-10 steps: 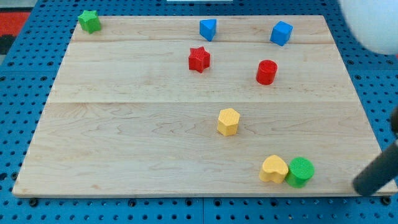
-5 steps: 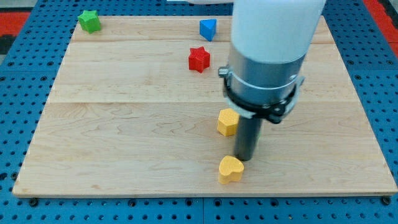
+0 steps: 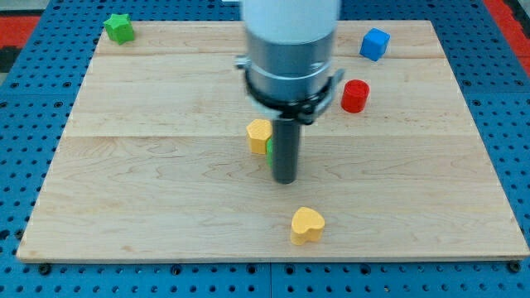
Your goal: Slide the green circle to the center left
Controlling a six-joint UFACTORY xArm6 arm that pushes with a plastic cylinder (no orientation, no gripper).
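My tip rests on the board a little below its middle. The green circle shows only as a thin green sliver at the rod's left edge; the rod hides the rest. It lies between the rod and the yellow hexagon, which sits just left of the rod and seems to touch the green circle. The arm's grey and white body covers the board's upper middle.
A yellow heart lies below my tip near the board's bottom edge. A red cylinder and a blue cube are at the upper right. A green star sits at the top left corner.
The arm has moved left and toward the board's top edge. The green circle and yellow hexagon have been pushed left. The yellow heart has moved left. The red cylinder and blue cube are uncovered; the red star and other blue block are hidden.
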